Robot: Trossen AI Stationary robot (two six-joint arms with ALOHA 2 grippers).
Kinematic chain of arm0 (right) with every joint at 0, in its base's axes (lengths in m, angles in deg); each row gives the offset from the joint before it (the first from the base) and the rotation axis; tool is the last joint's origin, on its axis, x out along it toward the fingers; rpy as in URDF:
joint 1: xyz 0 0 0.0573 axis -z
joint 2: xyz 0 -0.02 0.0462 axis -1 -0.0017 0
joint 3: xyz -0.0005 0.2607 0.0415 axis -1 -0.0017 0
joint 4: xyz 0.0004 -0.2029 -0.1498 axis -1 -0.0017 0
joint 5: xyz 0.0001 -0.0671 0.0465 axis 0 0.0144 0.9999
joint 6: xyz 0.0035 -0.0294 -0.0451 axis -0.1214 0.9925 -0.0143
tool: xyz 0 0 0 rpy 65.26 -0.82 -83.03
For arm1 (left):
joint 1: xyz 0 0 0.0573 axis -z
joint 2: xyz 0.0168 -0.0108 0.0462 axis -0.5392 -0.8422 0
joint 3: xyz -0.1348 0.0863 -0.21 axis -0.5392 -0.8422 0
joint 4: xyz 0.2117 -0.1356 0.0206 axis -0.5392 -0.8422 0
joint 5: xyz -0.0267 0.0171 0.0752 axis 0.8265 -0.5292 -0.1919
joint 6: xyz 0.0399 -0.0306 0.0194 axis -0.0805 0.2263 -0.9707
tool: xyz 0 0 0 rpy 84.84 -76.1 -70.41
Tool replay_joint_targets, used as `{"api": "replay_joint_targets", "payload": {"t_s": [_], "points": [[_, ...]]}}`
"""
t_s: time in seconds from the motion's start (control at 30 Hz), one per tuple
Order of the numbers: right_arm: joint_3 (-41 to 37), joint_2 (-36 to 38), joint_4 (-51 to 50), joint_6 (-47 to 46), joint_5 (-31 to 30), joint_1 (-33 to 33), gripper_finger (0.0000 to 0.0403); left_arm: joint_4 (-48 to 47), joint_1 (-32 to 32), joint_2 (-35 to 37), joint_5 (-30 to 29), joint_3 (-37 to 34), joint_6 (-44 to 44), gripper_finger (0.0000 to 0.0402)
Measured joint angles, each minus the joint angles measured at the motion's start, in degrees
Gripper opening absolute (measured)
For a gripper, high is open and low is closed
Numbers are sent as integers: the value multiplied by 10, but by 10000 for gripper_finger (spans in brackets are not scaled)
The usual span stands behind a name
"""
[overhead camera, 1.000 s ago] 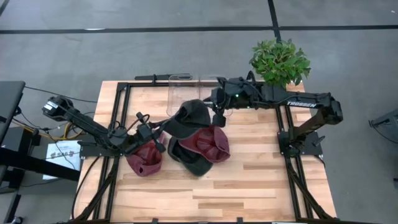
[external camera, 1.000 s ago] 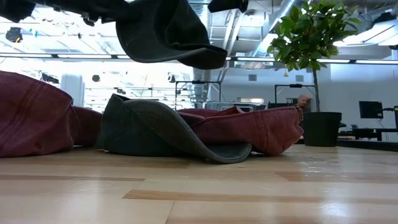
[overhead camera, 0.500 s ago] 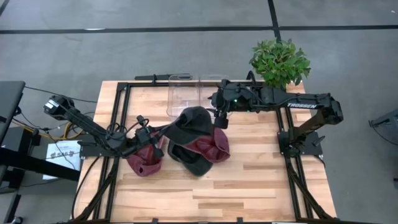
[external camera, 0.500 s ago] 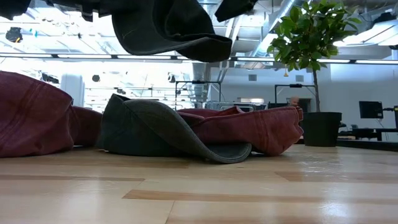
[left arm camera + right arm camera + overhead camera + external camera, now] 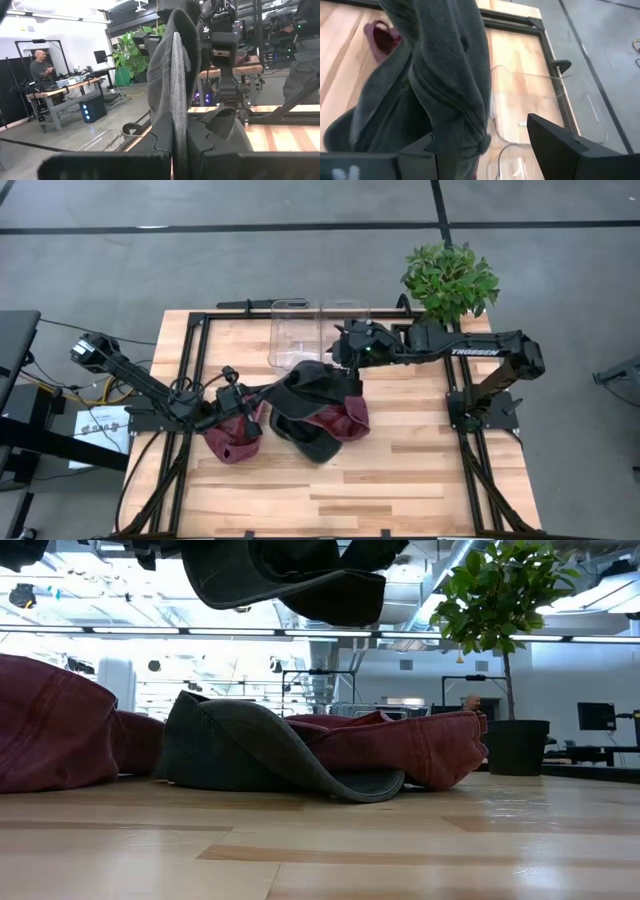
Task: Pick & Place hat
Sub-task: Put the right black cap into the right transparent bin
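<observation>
Holding the dark grey hat up off the tabletop, my left fingers are clenched on its cloth; in my left wrist view the fabric stands pinched upright between the two pads. Directly under those left fingers lies a maroon hat, its opening turned up. Just to the right of my left fingers, and below the lifted hat, a second grey hat rests on the wood, with another maroon hat lying against it on its far right side; from the low view the grey one leans over the front of the maroon one, and the lifted hat hangs clear above both without touching them.

Further right, my right fingers are at the far edge of the lifted hat, and they are spread apart: my right wrist view shows one finger well clear of the cloth, while the grey fabric drapes past the other. Beyond my right fingers two clear plastic bins stand side by side at the back of the tabletop. Right of them, on the tabletop's corner, is a green potted plant.
</observation>
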Motion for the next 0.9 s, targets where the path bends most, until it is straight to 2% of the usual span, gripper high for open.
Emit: {"api": "replay_joint_targets", "payload": {"t_s": [0.23,0.53,0.6,0.9], "points": [[0,-7,-3,19,-12,0,199,-3,0,0,-3,0,1,17],[0,6,1,19,-190,0,171,-6,2,0,-7,0,10,17],[0,7,1,19,-215,-1,162,-7,3,0,-7,0,11,17],[0,32,-45,58,-206,-35,149,-22,2,0,-22,0,11,17]]}}
